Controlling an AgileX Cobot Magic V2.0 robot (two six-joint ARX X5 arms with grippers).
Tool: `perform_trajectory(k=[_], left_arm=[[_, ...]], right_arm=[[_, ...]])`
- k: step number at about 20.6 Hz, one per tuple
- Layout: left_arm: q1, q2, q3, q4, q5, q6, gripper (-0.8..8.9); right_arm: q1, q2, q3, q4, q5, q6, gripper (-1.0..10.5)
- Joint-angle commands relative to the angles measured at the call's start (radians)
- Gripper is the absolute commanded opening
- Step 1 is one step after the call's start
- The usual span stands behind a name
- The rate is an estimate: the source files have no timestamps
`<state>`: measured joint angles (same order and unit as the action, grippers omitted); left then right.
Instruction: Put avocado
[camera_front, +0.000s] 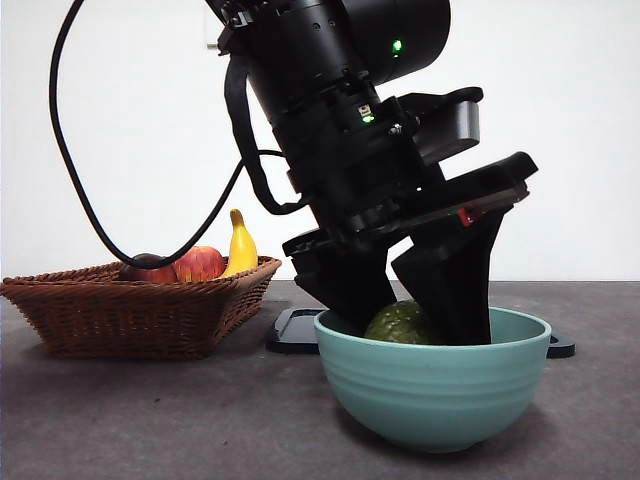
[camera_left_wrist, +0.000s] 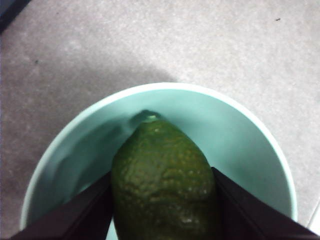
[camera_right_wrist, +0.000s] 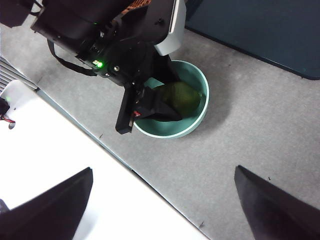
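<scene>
1. Avocado (camera_left_wrist: 162, 180) first: the dull dark-green fruit sits low inside the pale teal bowl (camera_left_wrist: 250, 135), its narrow end pointing at the far inner wall and looking close to it. Whether its underside already rests on the bowl's floor cannot be told from any view.

2. Left gripper (camera_left_wrist: 162, 220) is clenched on the avocado, one black jaw pressed to each flank of the fruit. In the front view the same gripper (camera_front: 410, 300) reaches down past the bowl's rim, with only the crown of the avocado (camera_front: 400, 323) showing between the jaws.

3. The step in hand is judged to be the release. Done well, it means lowering until the fruit is borne by the bowl, then parting the jaws slowly and evenly so neither side nudges it.

4. Mind the walls: the jaws stand inside the bowl (camera_front: 435, 385), so they have little room to spread. Open only as far as needed to free the fruit; a jaw pushing on the wall could slide or tip the bowl.

5. Lift straight up and out afterwards, clear of the rim, before swinging away.

6. Right gripper (camera_right_wrist: 162, 210) waits well apart above the grey table (camera_right_wrist: 250, 130), its jaws spread wide with nothing between them; from there it looks down on the bowl (camera_right_wrist: 192, 125).

7. Further out, a wicker basket (camera_front: 140, 310) holds a banana (camera_front: 240, 248), a red apple (camera_front: 200, 264) and a darker fruit (camera_front: 147, 268); none of these needs touching.
</scene>
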<state>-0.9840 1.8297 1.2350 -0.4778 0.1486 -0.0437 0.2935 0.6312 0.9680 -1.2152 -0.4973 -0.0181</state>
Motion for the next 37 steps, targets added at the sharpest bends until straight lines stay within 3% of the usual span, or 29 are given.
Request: perform_trajectory(k=[1,9,17,28,33,37], left_arm=[[-0.013,0.023,0.017,0.006,-0.001,0.001,3.51],[-0.012,-0.008,0.017,-0.002,-0.001,-0.011,3.71],[0.021,-0.242,0.018,-0.003,-0.001,-0.03,3.71],[0.326,-0.615,0.015,-0.229,0.006,-0.022,3.7],[0.37,-0.737,-0.063,-0.317,0.09,0.01,3.7],[0.368,-0.842,-0.232,-0.347,0.274,0.011,3.7]], right_arm=[[0.005,0.008,0.019,0.01,0.001,0.007,4.5],[0.005,0.008,0.019,0.01,0.001,0.006,4.5],[0.005,0.008,0.019,0.011,0.001,0.006,4.5],[0.004,0.017,0.019,0.062,0.001,0.011,4.5],[0.005,0.091,0.019,0.074,0.001,0.01,4.5],[0.005,0.169,0.019,0.112,0.001,0.01,4.5]])
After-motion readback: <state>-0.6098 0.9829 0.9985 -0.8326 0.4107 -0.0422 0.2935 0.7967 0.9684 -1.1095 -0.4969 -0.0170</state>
